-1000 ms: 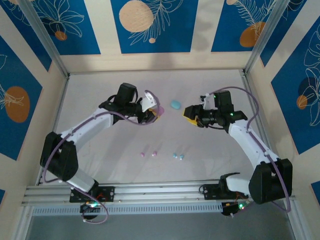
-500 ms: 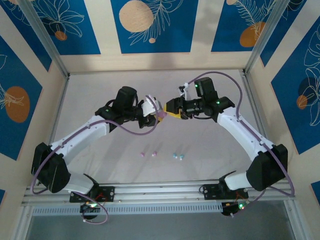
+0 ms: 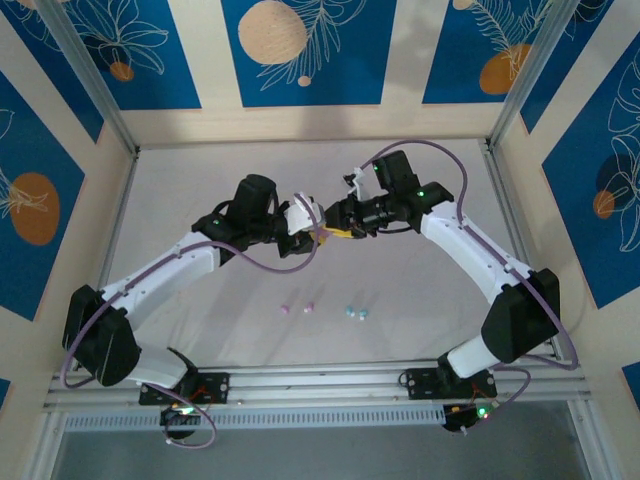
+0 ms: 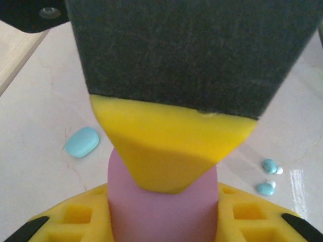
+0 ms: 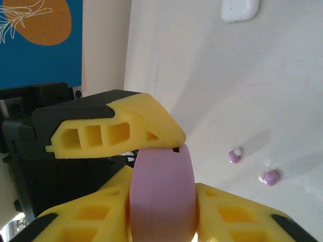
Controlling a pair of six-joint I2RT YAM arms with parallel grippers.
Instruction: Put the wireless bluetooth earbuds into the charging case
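Table (image 3: 190,180) bearing loose pink earbuds (image 5: 234,156) and teal earbuds (image 4: 269,165), left gripper (image 3: 306,218) pinching pink case (image 5: 161,194), right gripper (image 3: 341,221) gripping the same case from opposite side

You have three cases to count: one pink case (image 5: 161,194), one teal case (image 4: 82,141) and one white case (image 5: 239,9), one of each colour. On the table you can count four buds. Two of them are pink buds (image 3: 286,308) (image 3: 309,305), which make one pair. The other two are teal buds (image 4: 269,165) (image 4: 265,188), which make a second pair. From the top view you count the same four buds, two and two. You also have two arms: one left arm (image 3: 175,262) and one right arm (image 3: 465,250).
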